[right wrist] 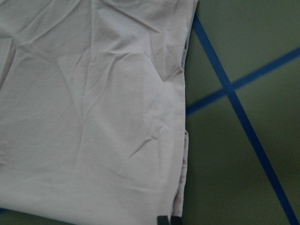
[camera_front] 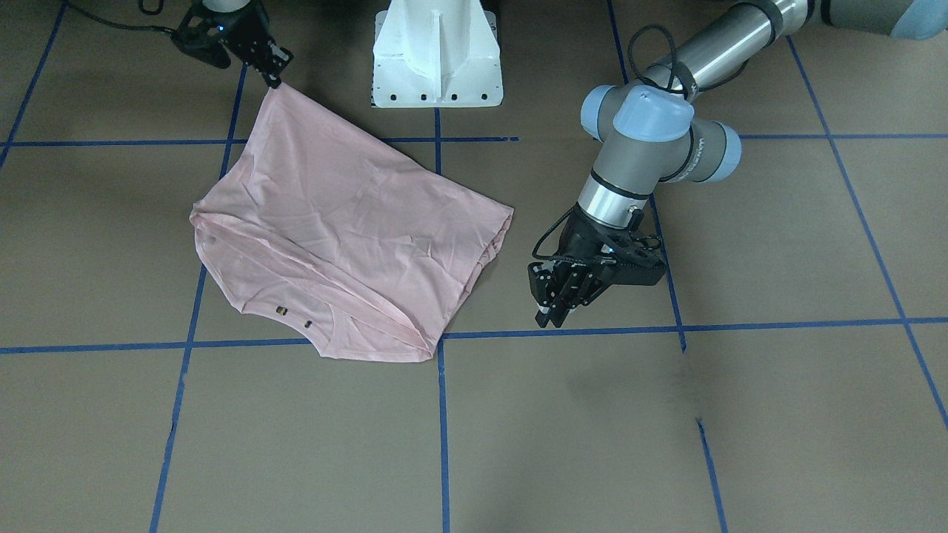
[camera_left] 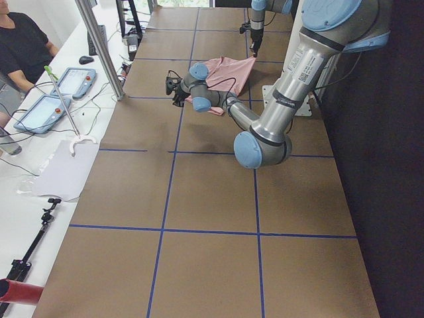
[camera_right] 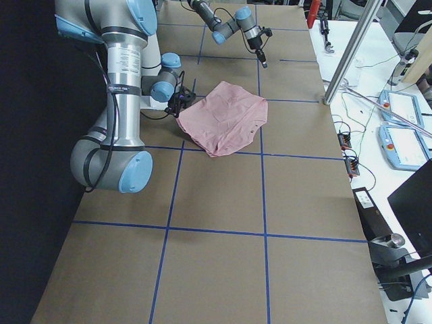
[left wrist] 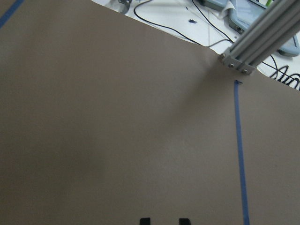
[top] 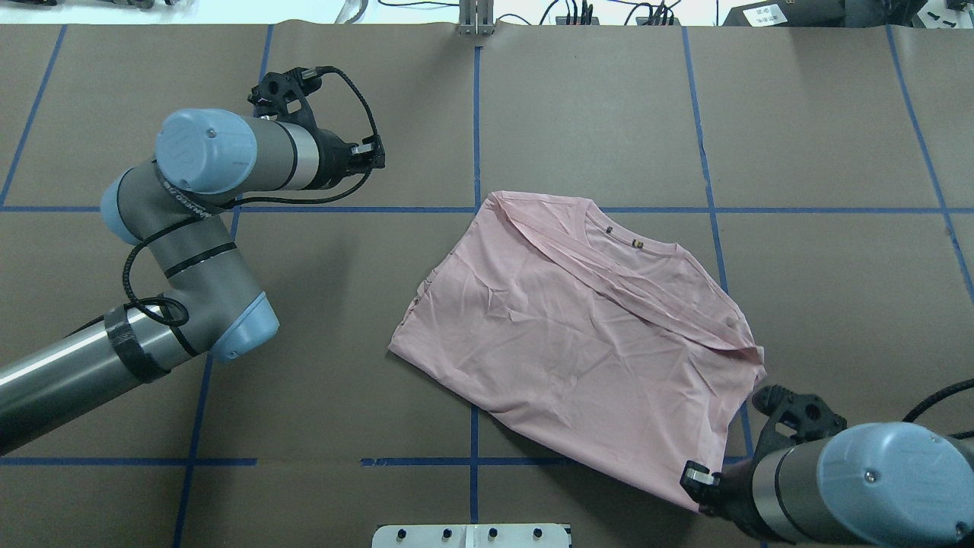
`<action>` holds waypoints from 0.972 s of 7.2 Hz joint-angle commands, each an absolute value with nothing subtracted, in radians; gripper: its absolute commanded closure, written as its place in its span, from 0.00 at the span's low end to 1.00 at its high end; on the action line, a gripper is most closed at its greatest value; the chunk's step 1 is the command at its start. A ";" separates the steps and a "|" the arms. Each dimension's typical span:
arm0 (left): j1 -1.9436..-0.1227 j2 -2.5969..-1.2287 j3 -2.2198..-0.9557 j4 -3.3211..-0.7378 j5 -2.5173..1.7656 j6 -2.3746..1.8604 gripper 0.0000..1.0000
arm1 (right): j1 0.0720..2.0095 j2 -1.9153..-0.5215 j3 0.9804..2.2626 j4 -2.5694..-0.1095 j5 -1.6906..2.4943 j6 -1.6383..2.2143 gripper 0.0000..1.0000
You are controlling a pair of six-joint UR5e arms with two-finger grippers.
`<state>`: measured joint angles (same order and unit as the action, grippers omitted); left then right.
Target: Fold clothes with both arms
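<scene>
Where the counter (top: 342, 380) meets the white pedestal (camera_front: 437, 52) at the robot's side, we find the right gripper (camera_front: 275, 76) clamped on one corner of the pink T-shirt (top: 578, 342), with that corner drawn up to a point. The right wrist view shows its two fingertips (right wrist: 162, 219) almost together over the cloth edge. From this held corner we see the T-shirt spread away from the robot over the middle of the counter. It lies folded and creased, with a plain pink face upward, across the blue tape lines (top: 475, 129). We note the collar (top: 631, 242) on the side of the garment farthest from the robot, with two small dark marks on it. Farther out and to the robot's left, the left gripper (camera_front: 552, 314) hovers over bare counter, well apart from the T-shirt. Its fingertips (left wrist: 145, 220) stand a narrow gap apart and hold nothing. Beyond it, at the far edge of the counter, we see an aluminium post (left wrist: 260, 35).
</scene>
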<state>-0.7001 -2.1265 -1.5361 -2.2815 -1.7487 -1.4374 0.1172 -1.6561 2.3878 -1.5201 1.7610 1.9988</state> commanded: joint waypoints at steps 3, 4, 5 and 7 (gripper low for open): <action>-0.587 -1.973 -1.849 -2.119 -1.856 -1.684 0.46 | 0.250 -1.588 2.424 -1.533 1.767 2.043 0.00; -0.527 -1.971 -1.891 -2.015 -1.824 -1.719 0.41 | 0.384 -1.483 2.386 -1.535 1.770 2.039 0.00; -0.449 -1.979 -1.907 -1.929 -1.751 -1.726 0.38 | 0.482 -1.418 2.309 -1.529 1.763 1.993 0.00; -0.365 -1.996 -1.881 -1.890 -1.746 -1.802 0.29 | 0.604 -1.381 2.273 -1.526 1.761 1.963 0.00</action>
<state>-0.4223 -1.9880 -1.8920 -1.9278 -1.7571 -1.7555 0.5203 -1.4089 2.2974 -1.5288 1.7616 1.9789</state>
